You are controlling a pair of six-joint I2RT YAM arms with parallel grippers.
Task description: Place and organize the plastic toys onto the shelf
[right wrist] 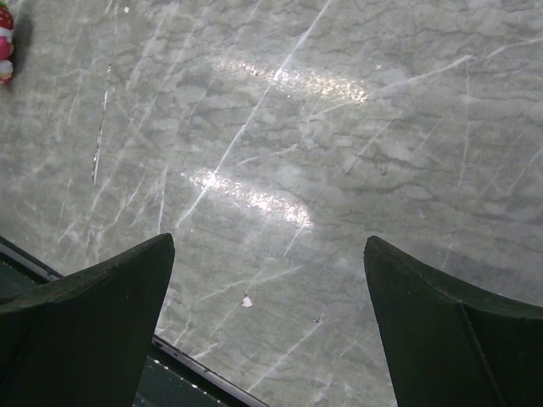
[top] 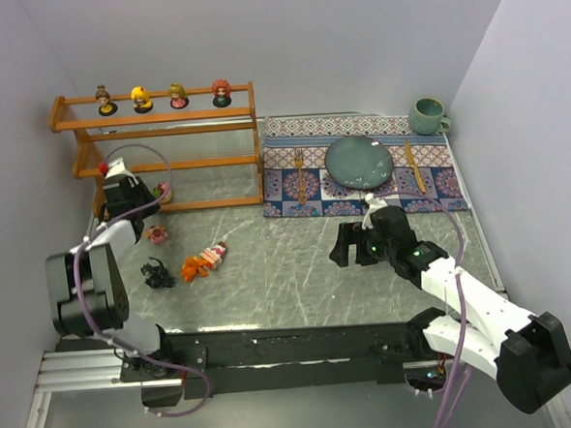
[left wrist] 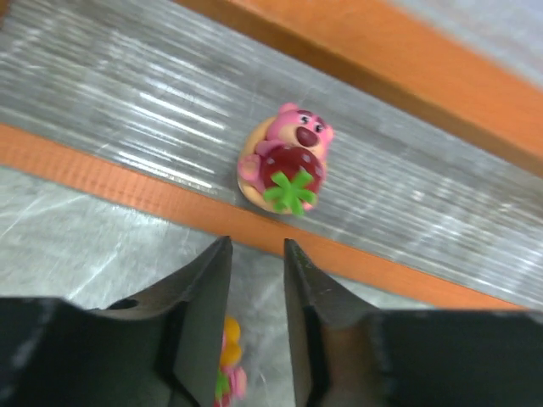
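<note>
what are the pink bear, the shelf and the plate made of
Pink bear: likely moulded plastic, glossy; highlights on its red belly.
Shelf: apparently wood, orange-brown, fairly matt; flat slats and rails, grain too blurred to confirm.
Plate: probably glazed ceramic, blue-grey; speckled sheen on its face.

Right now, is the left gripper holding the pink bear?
No, the pink bear rests on the shelf, beyond the empty left gripper.

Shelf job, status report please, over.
Left gripper open, empty, at the shelf bottom tier. Pink bear sits on that tier. Right gripper open, empty, over table. More toys on table, nothing blocking.
</note>
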